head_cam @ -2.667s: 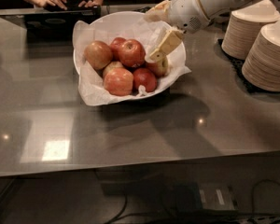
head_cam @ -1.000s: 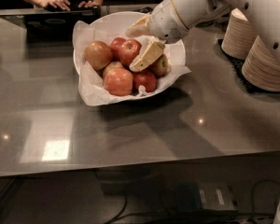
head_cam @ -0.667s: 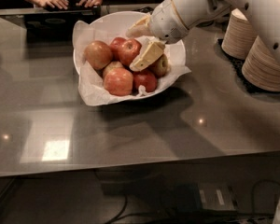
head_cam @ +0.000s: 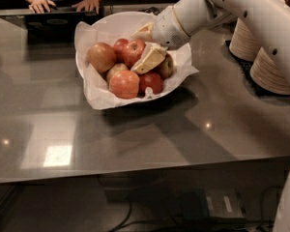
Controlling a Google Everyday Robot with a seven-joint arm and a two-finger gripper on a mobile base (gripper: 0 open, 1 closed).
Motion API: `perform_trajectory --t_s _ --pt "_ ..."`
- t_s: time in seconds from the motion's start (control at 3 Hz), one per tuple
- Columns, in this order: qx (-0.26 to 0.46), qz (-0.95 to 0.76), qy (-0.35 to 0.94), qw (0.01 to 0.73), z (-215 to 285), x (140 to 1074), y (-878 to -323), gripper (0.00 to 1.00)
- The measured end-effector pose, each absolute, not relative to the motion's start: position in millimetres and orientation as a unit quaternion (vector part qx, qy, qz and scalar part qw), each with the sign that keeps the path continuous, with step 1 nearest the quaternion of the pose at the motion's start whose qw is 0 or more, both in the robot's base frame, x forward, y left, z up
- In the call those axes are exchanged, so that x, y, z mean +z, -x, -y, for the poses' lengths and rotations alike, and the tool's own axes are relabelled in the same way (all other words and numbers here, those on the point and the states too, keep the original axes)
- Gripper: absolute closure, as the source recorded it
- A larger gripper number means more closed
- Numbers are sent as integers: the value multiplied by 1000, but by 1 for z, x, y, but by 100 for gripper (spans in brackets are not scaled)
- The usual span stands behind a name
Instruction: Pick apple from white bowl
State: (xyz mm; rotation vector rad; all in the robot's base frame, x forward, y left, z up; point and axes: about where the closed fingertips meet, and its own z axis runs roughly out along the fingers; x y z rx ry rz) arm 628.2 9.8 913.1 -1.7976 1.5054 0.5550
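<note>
The white bowl, lined with crinkled white paper, stands at the back middle of the grey table and holds several apples. The deep-red apple lies near the bowl's middle, behind the others. My gripper reaches in from the right, low over the apples. One cream finger lies just right of and in front of the deep-red apple, and the other sits behind it near the rim. The fingers stand apart, and the apple is not lifted. A paler orange-tan apple lies at the left.
Stacks of off-white paper plates stand at the right, under my arm. A person's hands rest on a dark laptop at the back left. More apples fill the bowl's front. The table's front edge is near.
My gripper has moved left and down, from the bowl's right rim to the deep-red apple. It barely shifted in the last second. The apples have not moved.
</note>
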Motion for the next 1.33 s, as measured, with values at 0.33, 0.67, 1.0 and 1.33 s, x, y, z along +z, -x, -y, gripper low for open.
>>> perform_trajectory --t_s 0.33,0.67,1.0,1.33 --pt "217 -586 694 358 -10 913 -629 59" --pt "217 -586 694 358 -10 913 -629 83" --pt "217 -586 694 359 -10 913 -629 100" --pt "215 -584 689 372 -4 925 -627 100"
